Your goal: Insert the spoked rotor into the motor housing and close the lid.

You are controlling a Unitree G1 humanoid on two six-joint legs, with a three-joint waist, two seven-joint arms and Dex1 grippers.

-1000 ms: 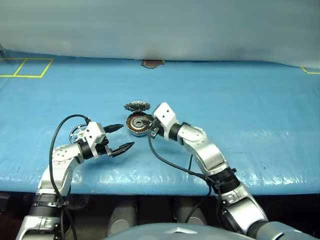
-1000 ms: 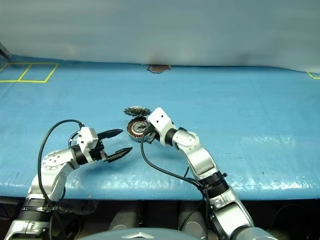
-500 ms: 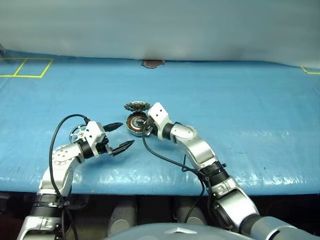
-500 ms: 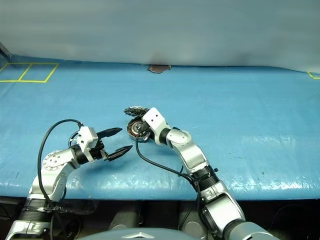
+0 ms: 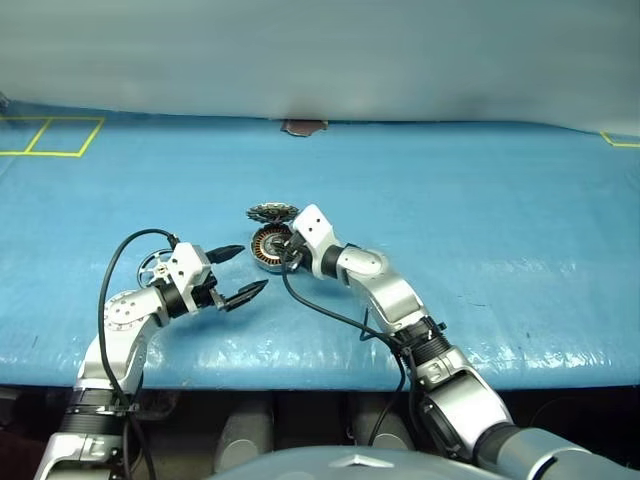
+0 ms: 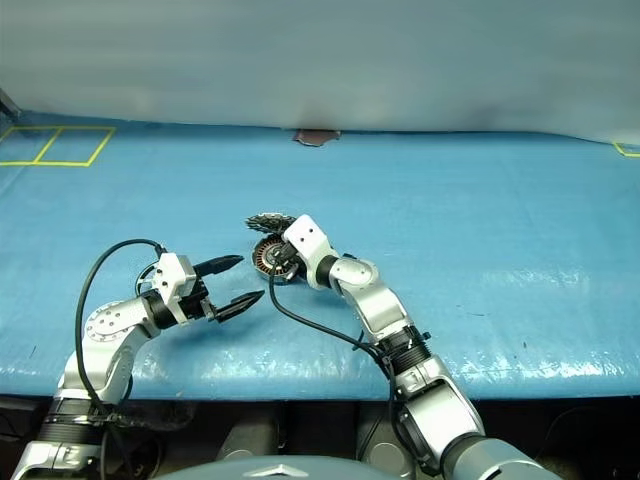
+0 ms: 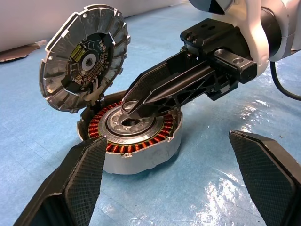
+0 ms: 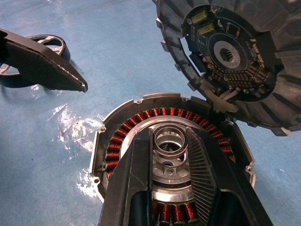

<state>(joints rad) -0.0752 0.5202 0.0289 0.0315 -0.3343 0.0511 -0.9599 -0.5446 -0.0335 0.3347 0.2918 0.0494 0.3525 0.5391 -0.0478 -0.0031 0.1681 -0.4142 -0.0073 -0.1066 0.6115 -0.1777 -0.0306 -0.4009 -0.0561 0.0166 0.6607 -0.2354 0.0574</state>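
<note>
The motor housing (image 5: 266,248) sits on the blue table, its copper windings (image 7: 155,137) showing around a dark centre. Its lid (image 7: 83,57), a scalloped dark-grey disc, stands open at the housing's far edge (image 8: 235,56). My right gripper (image 7: 133,107) reaches over the housing's centre, shut on a small metal ring (image 8: 169,140). The spoked rotor (image 5: 154,268) lies flat on the table behind my left hand, partly hidden by it. My left gripper (image 5: 246,271) hovers open to the left of the housing, with nothing between its fingers (image 7: 80,183).
A blue sheet (image 5: 480,200) covers the table. Yellow tape squares (image 5: 50,135) mark the far left corner, and a brown patch (image 5: 303,127) lies at the back edge. Both arms reach in across the table's front edge (image 5: 320,385).
My right hand has shifted a little left and down over the housing, and its elbow has dropped. The left gripper has stayed open and still.
</note>
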